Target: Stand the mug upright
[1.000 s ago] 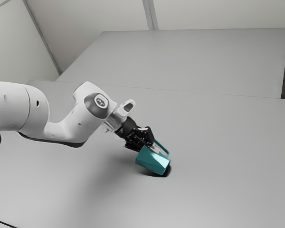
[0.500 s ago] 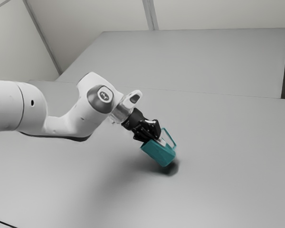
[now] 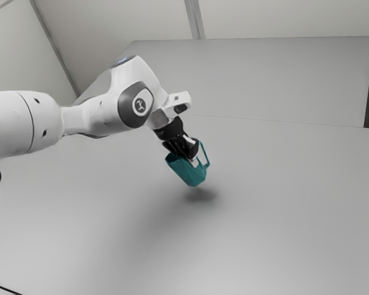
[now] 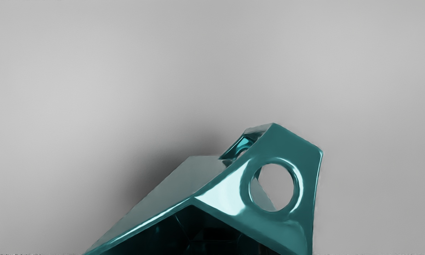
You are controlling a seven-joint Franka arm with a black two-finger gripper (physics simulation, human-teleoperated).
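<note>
Centre of exterior view: black gripper (image 3: 194,161) pinches teal mug (image 3: 187,174), tilted, mouth (image 4: 198,233) toward upper left, handle (image 3: 205,153) on right side, above grey bench (image 3: 277,215).

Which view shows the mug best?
Exterior view: it shows the mug's body and handle together, tilted and raised over the table, shadow beneath. Wrist view gives a close-up: dark inside, edge, and a teal section with a round hole, cut off by the picture's border.
</note>
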